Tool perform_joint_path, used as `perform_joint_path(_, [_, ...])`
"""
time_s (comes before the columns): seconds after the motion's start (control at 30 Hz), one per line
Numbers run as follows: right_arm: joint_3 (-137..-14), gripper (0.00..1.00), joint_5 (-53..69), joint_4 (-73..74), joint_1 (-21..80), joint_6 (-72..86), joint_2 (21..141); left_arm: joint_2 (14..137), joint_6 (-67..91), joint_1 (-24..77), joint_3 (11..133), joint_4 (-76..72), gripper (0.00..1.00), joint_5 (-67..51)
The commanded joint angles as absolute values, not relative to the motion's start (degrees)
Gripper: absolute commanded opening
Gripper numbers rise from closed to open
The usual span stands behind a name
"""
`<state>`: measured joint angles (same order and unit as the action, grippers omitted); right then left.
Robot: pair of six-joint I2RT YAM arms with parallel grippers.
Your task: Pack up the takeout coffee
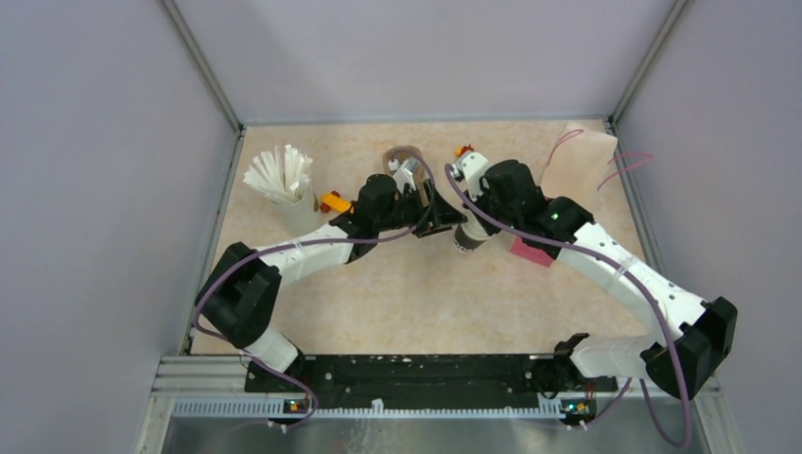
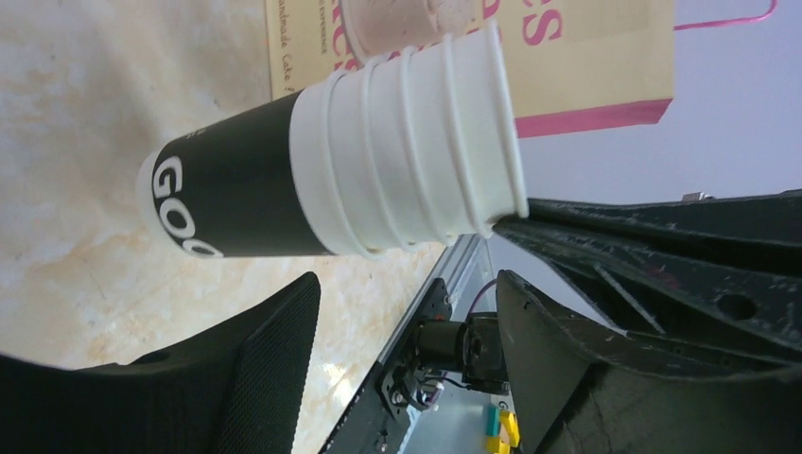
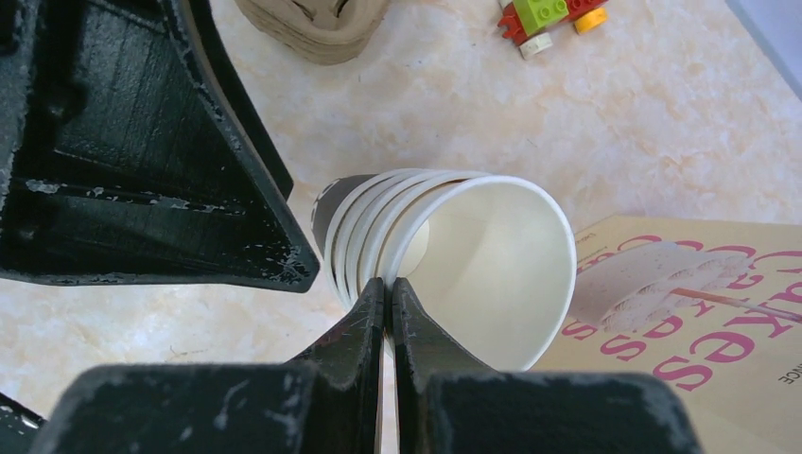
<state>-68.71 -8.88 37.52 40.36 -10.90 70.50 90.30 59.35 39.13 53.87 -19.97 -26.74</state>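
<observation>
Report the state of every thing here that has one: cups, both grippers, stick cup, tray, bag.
cup stack: nested, lidless, top cup empty, pinched at its rim.
right gripper: fingers shut on the cup stack's rim.
left gripper: open, not touching the stack.
stick cup: upright, full of white sticks.
pulp tray: on the table, contents cannot be told.
paper bag: standing upright.

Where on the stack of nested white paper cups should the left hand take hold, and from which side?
Probably the black band at the base of the stack, squeezed across its round wall from the side. The right hand pinches the top rim, and the stepped white rims offer poor hold.
</observation>
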Motion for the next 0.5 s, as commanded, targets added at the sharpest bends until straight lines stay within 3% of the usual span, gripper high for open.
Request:
perform_joint_path(0.0, [-69.2,0.0,-9.9,35.3,40.8,-13.2,69.7,93.0,57.0,38.9,58.9,-24.1,0.74,-30.4])
perform_joint_path(0.47, [-68.3,0.0,-9.2,34.6,40.8,-12.8,70.6,97.6,56.8,39.2,59.3,-28.1,0.73,-29.1])
